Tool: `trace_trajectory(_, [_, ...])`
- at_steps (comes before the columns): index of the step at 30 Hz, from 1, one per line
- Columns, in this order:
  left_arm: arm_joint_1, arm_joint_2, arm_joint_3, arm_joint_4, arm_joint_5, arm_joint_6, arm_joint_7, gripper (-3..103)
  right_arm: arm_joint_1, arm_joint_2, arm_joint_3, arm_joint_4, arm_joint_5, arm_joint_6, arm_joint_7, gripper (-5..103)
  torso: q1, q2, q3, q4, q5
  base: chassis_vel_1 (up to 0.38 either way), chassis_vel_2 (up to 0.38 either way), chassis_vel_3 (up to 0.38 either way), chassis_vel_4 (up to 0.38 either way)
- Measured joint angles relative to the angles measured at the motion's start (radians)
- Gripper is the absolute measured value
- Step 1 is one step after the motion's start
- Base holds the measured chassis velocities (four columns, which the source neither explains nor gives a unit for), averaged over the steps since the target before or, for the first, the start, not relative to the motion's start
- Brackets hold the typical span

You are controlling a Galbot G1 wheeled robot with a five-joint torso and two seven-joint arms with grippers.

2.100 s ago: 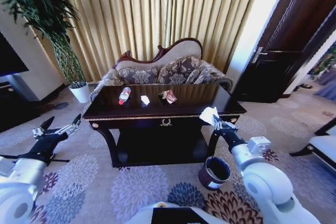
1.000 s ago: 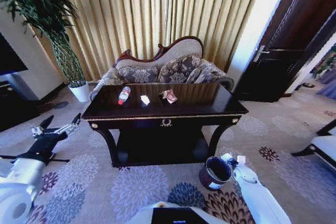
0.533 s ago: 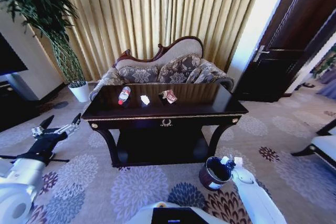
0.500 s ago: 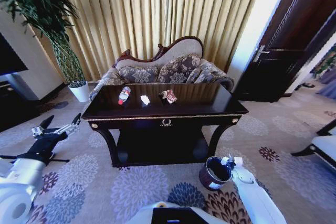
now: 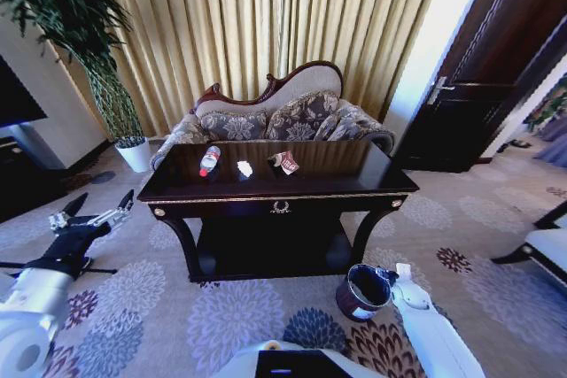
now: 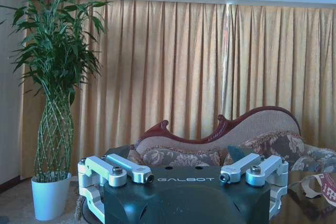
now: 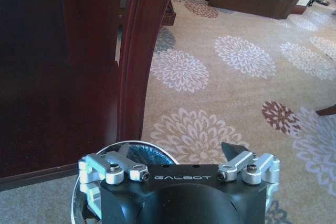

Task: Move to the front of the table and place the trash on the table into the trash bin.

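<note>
Drop-off step, judging by pose: right gripper (image 5: pixel 393 273) hangs low at the right front of the large dark glossy wooden table (image 5: pixel 292 190), right over the small round dark brown trash bin (image 5: pixel 362 291) on the floral carpet (image 5: pixel 221 316) by the table's right front leg. In the right wrist view the bin's shiny rim (image 7: pixel 137 146) sits directly under the right gripper (image 7: pixel 181 158), jaws spread apart, nothing visible between them. Looks like that piece is released; bin contents too dark to tell.

Left gripper (image 5: pixel 93 216) is parked out at the left, off the table's near left corner, above the carpet, jaws open and empty.

Trash on the tabletop, far side: clear plastic bottle with red label (image 5: pixel 210 160) lying at left, small crumpled white paper piece (image 5: pixel 245 168) just right of it, red-and-white crumpled wrapper (image 5: pixel 284 162) further right, all apart from each other. Patterned sofa (image 5: pixel 275 121) behind the table.

Next move calls for: lift the right arm clear of the bin and table edge, reach up over the tabletop to the nearest item, probably the wrapper, close on it.
</note>
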Motion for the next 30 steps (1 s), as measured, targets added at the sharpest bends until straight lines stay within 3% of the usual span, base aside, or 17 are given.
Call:
trace_trajectory(2, [0.000,-0.001,0.000,0.000,0.000,0.000,0.001,100,-0.003,0.001,0.001,0.001,0.005,0.000,0.000,100,0.000,0.000,0.000,0.0000,0.0000,0.000,0.000,0.000,0.000])
trace_trajectory(16, [-0.003,-0.002,0.002,0.000,0.000,0.000,0.001,100,-0.011,-0.003,0.010,0.011,0.026,-0.002,0.000,100,0.000,0.000,0.000,-0.0001,0.0001,0.000,0.000,0.000,0.000])
trace_trajectory(19, [-0.004,-0.002,0.003,0.000,0.000,0.000,0.000,100,-0.051,-0.010,0.018,0.149,0.115,0.004,0.000,100,0.000,0.000,0.000,-0.0002,0.0002,0.000,0.000,0.000,0.000])
trace_trajectory(23, [-0.004,-0.003,0.004,0.000,0.000,0.000,-0.001,100,-0.085,-0.020,0.024,0.283,0.154,0.035,-0.008,100,0.000,0.000,0.000,0.0002,-0.0001,0.000,0.000,0.000,0.000])
trace_trajectory(30, [-0.003,-0.007,0.005,0.000,0.001,0.001,-0.003,100,-0.172,-0.041,0.050,0.738,0.273,0.028,-0.021,100,0.000,0.000,0.000,0.0001,-0.0003,0.000,0.000,0.000,0.000])
